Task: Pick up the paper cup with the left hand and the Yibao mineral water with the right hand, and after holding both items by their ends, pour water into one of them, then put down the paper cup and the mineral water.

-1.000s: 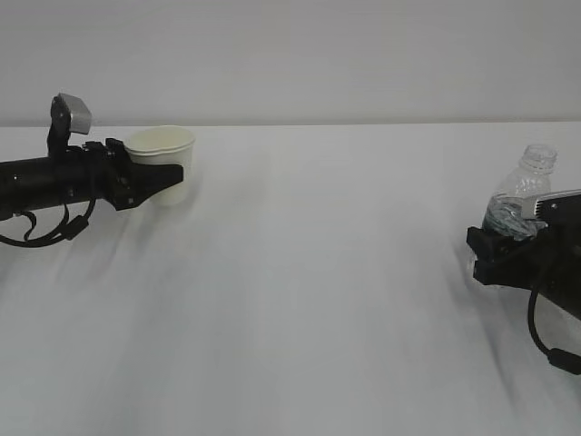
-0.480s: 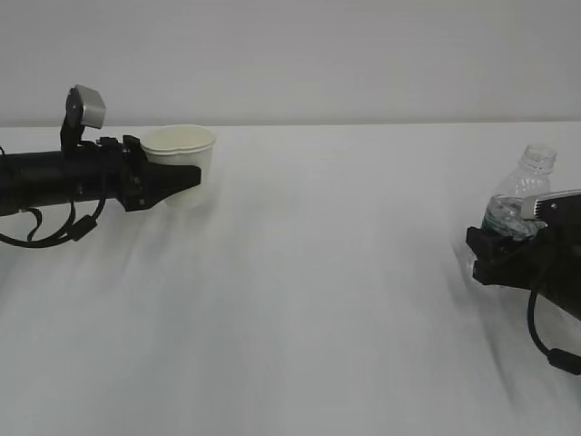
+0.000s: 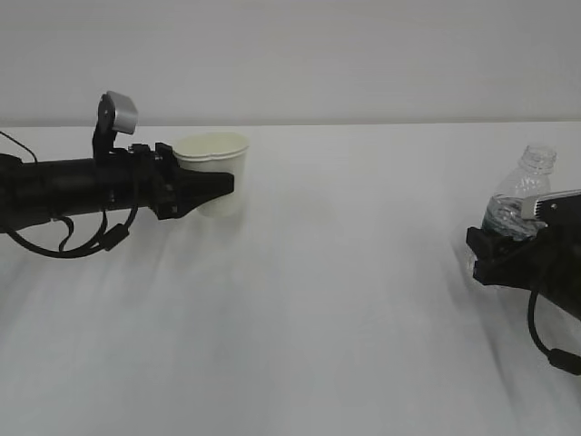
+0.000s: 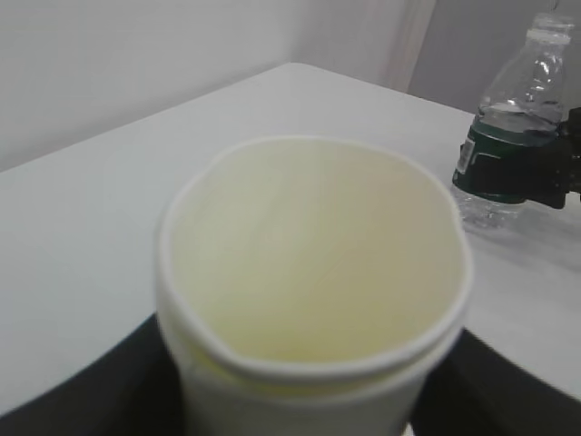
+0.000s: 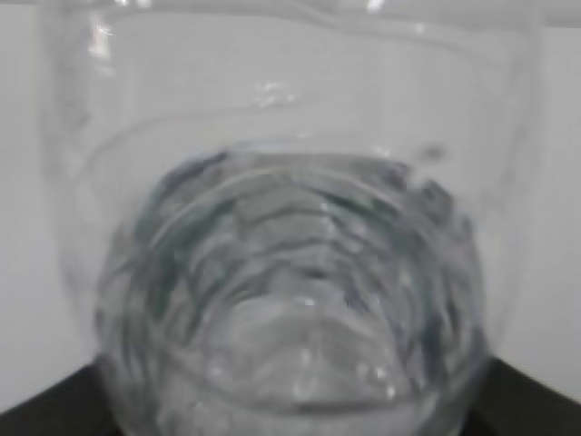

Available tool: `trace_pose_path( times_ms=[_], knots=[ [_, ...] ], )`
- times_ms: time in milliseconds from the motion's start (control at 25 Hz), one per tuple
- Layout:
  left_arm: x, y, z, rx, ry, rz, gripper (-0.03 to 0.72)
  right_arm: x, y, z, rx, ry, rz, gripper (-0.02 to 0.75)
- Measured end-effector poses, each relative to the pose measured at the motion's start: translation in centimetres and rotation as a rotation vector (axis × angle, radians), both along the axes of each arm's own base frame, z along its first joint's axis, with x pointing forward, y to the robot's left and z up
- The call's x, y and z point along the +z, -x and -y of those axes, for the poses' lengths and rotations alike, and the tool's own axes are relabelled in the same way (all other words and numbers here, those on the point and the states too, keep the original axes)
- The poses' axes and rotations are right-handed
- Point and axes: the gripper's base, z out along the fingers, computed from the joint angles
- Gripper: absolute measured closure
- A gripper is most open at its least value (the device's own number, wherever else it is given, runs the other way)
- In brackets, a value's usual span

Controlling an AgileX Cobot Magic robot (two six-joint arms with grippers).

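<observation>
The black two-fingered left gripper (image 3: 213,184) is clamping the small off-white tapered paper cup (image 3: 216,173) (rim slightly squeezed) above the white table (image 3: 336,291), left of centre. The black right gripper (image 3: 490,250) is gripping the clear ribbed capless water bottle (image 3: 519,195), upright at the right edge.

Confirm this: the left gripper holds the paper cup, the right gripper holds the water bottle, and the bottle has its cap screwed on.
Not quite. The left gripper does hold the paper cup, and the right gripper the water bottle, but the bottle has no cap: its neck is open, as the exterior view shows.
</observation>
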Motion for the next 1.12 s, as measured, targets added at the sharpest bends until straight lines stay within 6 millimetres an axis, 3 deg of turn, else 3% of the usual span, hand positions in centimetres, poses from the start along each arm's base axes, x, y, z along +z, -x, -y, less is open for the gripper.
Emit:
trace_pose_path(
  times_ms=[320,840,1120],
  knots=[
    [0.1,0.8,2.7,-0.049,0.016,-0.003,0.235,0.0,0.0,0.0,0.000,0.000,0.000,0.293],
    [-0.1,1.0,3.1,-0.002,0.051,-0.028,0.258,0.0,0.0,-0.1,0.008,-0.007,-0.002,0.293],
    [-1.3,2.1,5.7,-0.064,0.042,-0.037,0.258,0.0,0.0,-0.2,0.019,-0.010,-0.003,0.293]
  ],
)
